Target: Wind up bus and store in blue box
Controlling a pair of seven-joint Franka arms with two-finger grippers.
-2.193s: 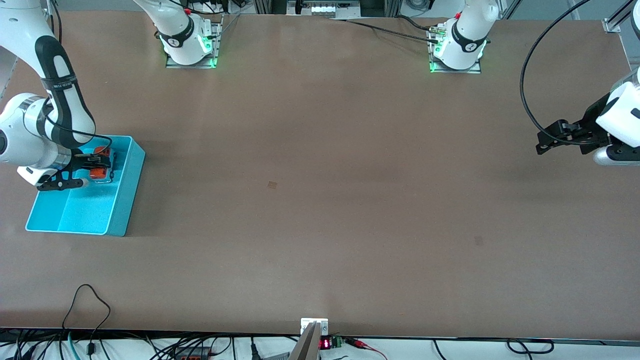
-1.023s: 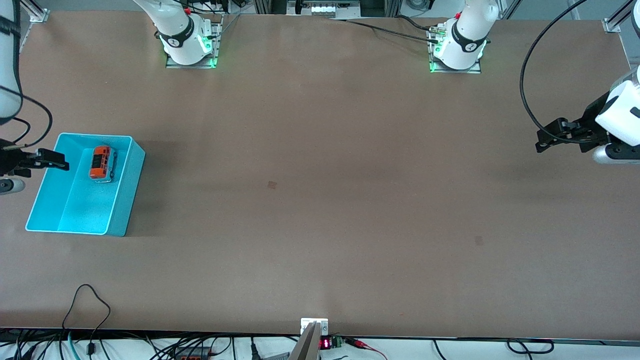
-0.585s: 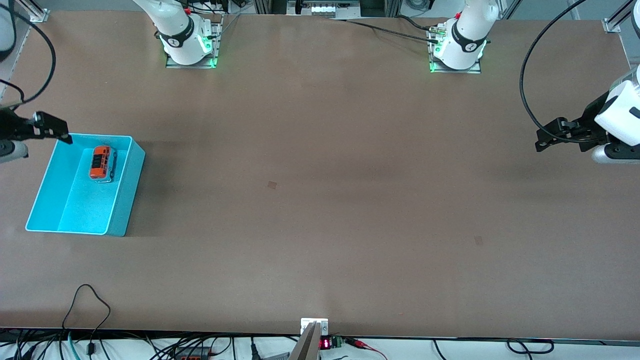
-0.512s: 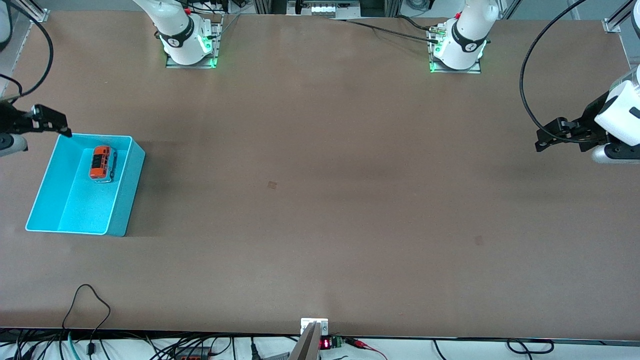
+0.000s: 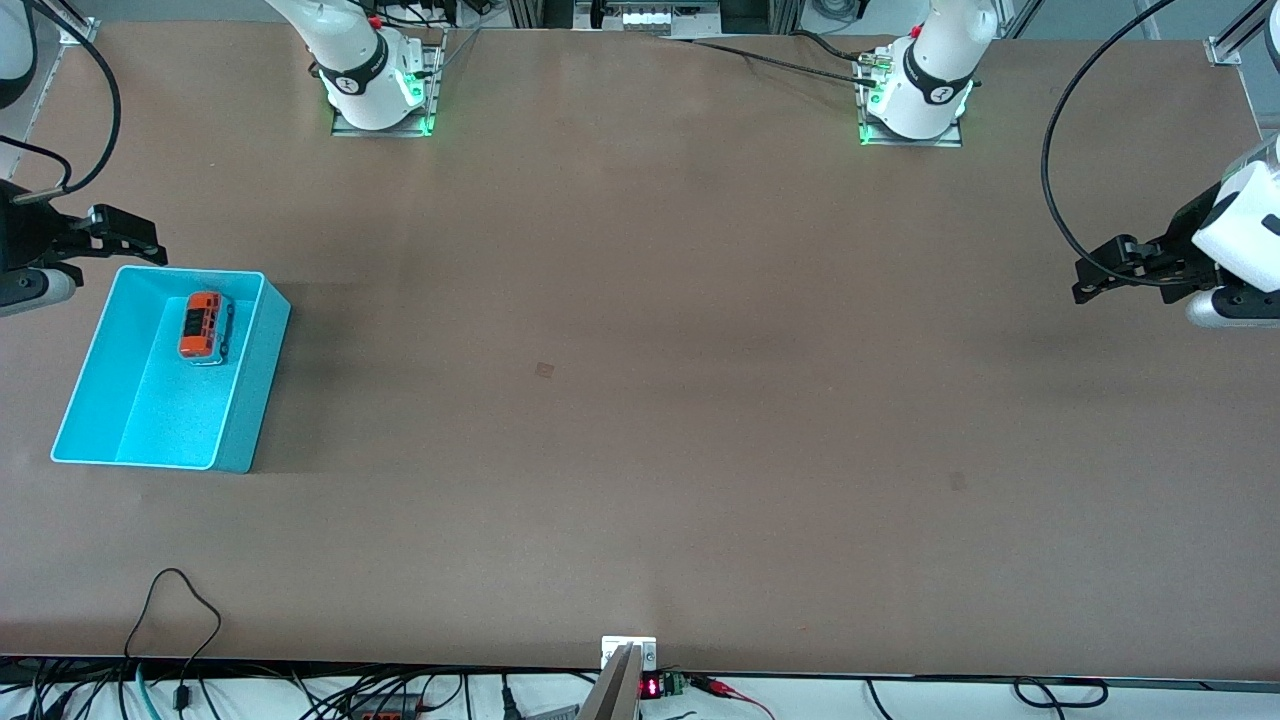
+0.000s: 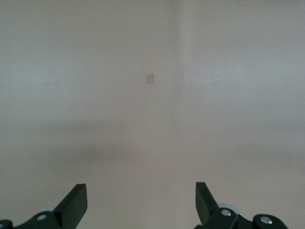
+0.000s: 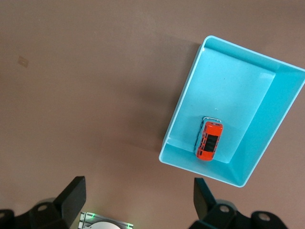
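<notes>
Small orange toy bus (image 5: 202,328) is lying inside cyan plastic box (image 5: 245,390), at four o'clock from the open, empty right pincer (image 5: 130,240); left pincer (image 5: 1105,275) is waiting open over the worktop's (image 5: 640,400) other end.

I see even, bright overhead light on the table (image 5: 640,400), soft shadows, sharp front view; my left wrist view looks washed-out and hazy.
</notes>
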